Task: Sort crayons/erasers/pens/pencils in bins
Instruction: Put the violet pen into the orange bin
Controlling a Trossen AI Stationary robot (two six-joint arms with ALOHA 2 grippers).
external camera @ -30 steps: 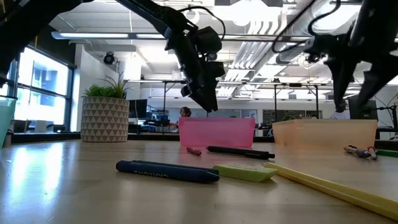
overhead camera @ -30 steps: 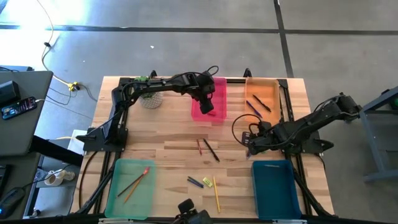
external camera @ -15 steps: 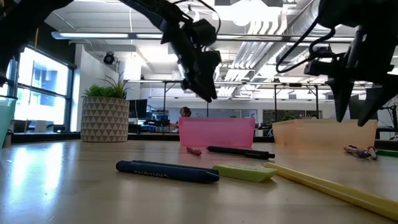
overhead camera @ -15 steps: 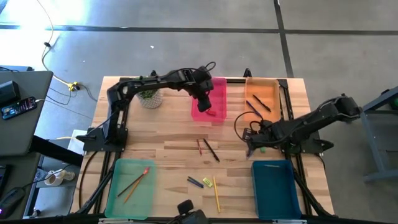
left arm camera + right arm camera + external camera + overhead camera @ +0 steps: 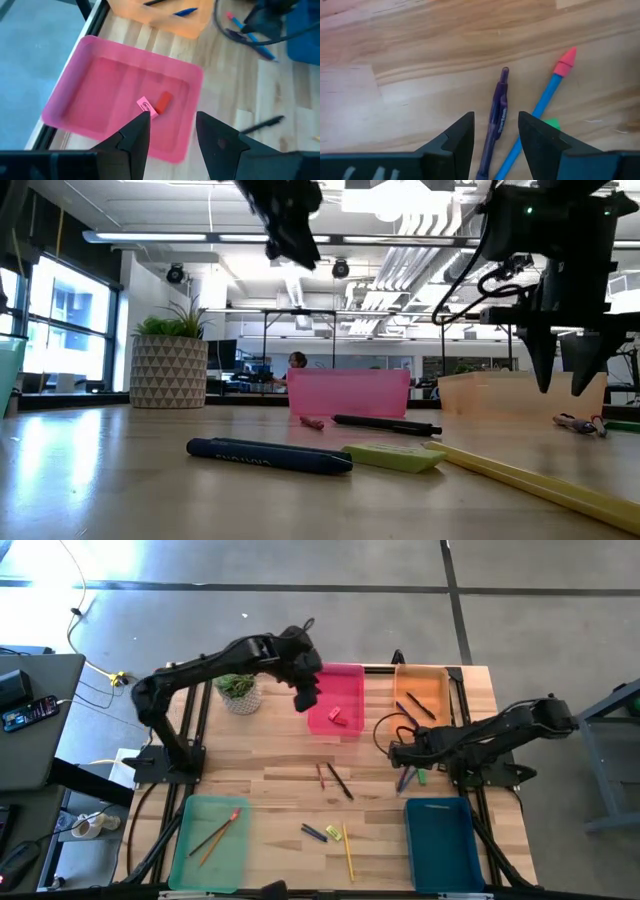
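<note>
Near the counter's right edge, the right gripper [image 5: 495, 145] hangs, fingers apart, over the purple pen [image 5: 498, 112]; closing crooked could snag the touching blue pencil [image 5: 540, 112]. The left gripper [image 5: 172, 132], fingers apart, is empty.

The floor [image 5: 300, 620] is grey and smooth, with dark lines across it. A dark desk [image 5: 30, 720] stands beside the table. A plant [image 5: 168, 365] sits in a patterned pot. A big window [image 5: 60, 320] shines. Long lights [image 5: 160, 237] and pipes [image 5: 420, 265] hang overhead.

Pink bin [image 5: 75, 90] w/ red eraser [image 5: 163, 102]; purple pen [image 5: 498, 112]; orange bin [image 5: 421, 690].
</note>
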